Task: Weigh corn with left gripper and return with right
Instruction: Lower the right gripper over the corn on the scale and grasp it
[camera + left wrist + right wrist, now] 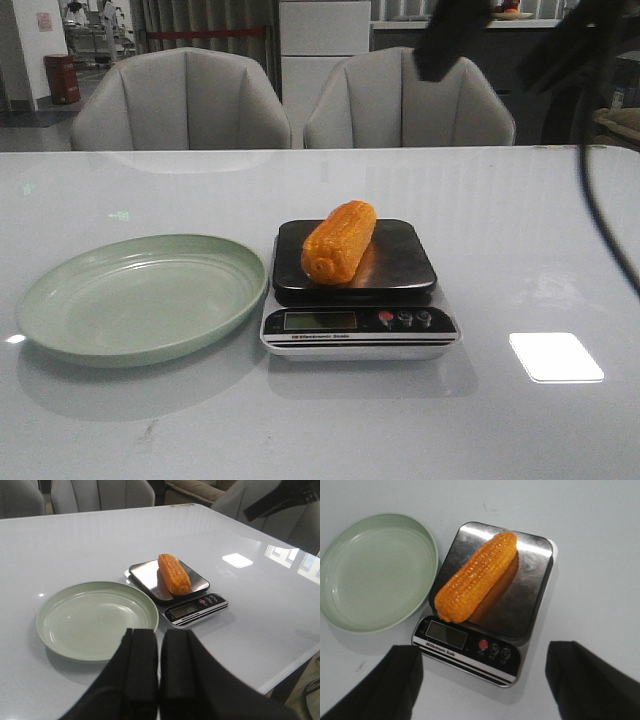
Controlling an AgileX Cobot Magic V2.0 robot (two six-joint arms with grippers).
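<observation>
The orange-yellow corn (339, 241) lies alone on the scale's black platform (400, 262), touched by neither gripper. It also shows in the left wrist view as the corn (174, 573) and from above as the corn (476, 577). My left gripper (159, 645) is shut with nothing in it. It is held back over the table's near side, high up and well short of the plate. My right gripper (485, 650) is open wide and empty, high above the scale's display end. In the front view the right gripper (485, 70) shows as blurred dark fingers (445, 40) at the top.
An empty pale green plate (140, 297) sits just left of the scale (358, 322). Two grey chairs (180, 100) stand behind the white table's far edge. A black cable (600, 215) hangs down at the right.
</observation>
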